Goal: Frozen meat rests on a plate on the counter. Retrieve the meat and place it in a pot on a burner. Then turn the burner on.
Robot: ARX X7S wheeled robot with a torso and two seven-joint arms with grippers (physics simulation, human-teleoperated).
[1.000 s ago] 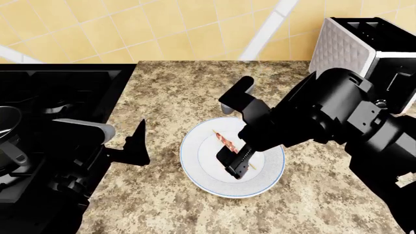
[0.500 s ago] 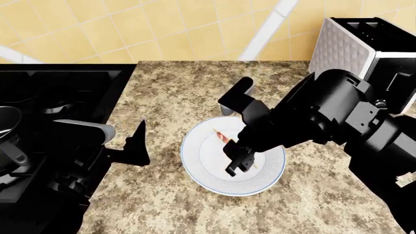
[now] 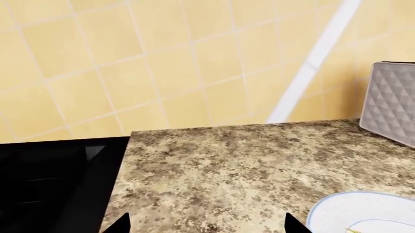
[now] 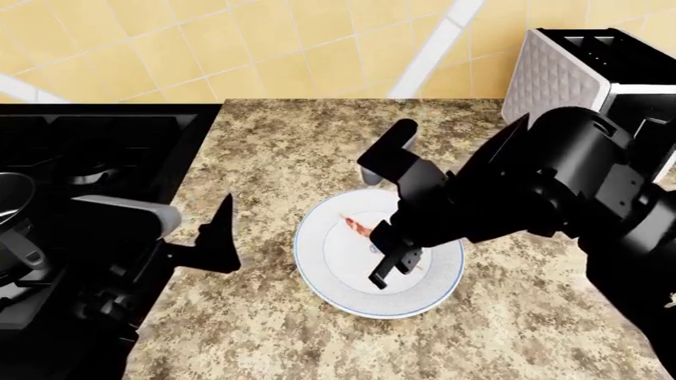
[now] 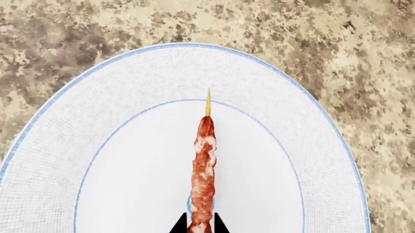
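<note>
The frozen meat [image 5: 204, 165], a reddish streaky strip on a thin skewer, lies over the middle of the white, blue-rimmed plate [image 5: 65, 126] on the granite counter [image 4: 275, 150]. My right gripper [image 5: 199, 228] is shut on the strip's near end, one black fingertip on each side. In the head view the right gripper [image 4: 382, 247] hangs over the plate [image 4: 328, 273] with the meat [image 4: 357, 226] sticking out to the left. My left gripper [image 3: 207, 228] is open and empty above bare counter, left of the plate [image 3: 363, 213]. The pot [image 4: 9, 198] shows only partly at the left edge.
The black stove top [image 4: 95, 134] lies left of the counter, partly behind my left arm. A white and black quilted toaster [image 4: 591, 79] stands at the back right. A yellow tiled wall [image 4: 264, 47] closes off the back.
My right gripper's jaws have closed on the meat. The strip's free end has shifted slightly left on the plate. The left arm has barely moved.
</note>
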